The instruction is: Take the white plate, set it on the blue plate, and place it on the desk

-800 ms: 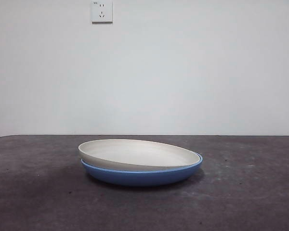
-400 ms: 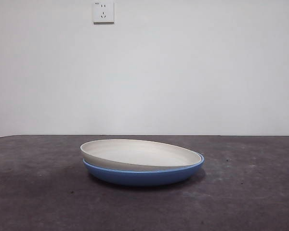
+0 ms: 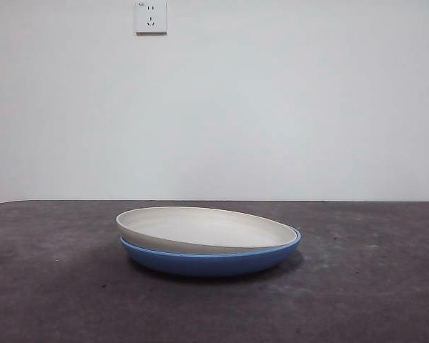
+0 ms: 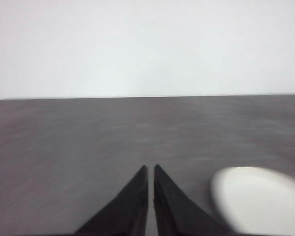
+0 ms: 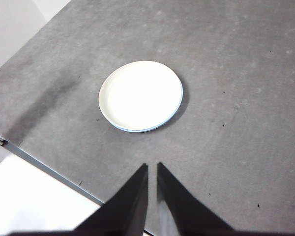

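Observation:
The white plate (image 3: 200,227) lies nested in the blue plate (image 3: 214,261), tilted a little, with its left rim raised above the blue rim. Both rest on the desk (image 3: 357,286) in the middle of the front view. In the right wrist view the white plate (image 5: 140,94) shows from high above, with a thin edge of the blue plate (image 5: 174,110) around it. My right gripper (image 5: 151,167) is shut and empty, high above the desk. My left gripper (image 4: 150,169) is shut and empty, well above the desk beside the white plate (image 4: 258,199).
A wall socket (image 3: 151,17) is on the white wall behind the desk. The desk's edge (image 5: 44,167) runs near the plates in the right wrist view, with pale floor beyond it.
The picture shifted slightly between frames. The plates have not moved and no arm shows in the front view.

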You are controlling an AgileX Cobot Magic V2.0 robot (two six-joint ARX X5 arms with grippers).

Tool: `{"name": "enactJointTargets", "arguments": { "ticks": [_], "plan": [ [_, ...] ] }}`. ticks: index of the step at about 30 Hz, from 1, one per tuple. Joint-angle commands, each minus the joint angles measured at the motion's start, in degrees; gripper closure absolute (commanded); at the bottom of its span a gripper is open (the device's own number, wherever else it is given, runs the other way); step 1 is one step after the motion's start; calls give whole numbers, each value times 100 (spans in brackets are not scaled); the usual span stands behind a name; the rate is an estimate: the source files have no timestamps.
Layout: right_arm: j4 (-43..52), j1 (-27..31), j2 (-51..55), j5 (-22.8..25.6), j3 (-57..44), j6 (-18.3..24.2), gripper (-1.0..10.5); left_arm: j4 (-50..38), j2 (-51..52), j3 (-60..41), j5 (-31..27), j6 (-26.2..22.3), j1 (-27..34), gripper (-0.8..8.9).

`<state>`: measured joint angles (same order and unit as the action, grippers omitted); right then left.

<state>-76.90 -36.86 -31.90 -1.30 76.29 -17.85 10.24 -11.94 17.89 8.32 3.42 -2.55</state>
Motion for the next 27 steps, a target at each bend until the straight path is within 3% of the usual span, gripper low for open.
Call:
{"name": "enactJointTargets", "arguments": {
  "ticks": [1,12,27],
  "plan": [
    [-407,-52,-15,24,55,31,919,-125,365,-662,-645,216,2,793],
    [-407,-52,-15,24,55,31,919,-90,1178,-1633,-752,223,2,793],
    [-407,-52,-15,24,55,31,919,48,1176,-1722,-752,184,2,793]
  ]
}}
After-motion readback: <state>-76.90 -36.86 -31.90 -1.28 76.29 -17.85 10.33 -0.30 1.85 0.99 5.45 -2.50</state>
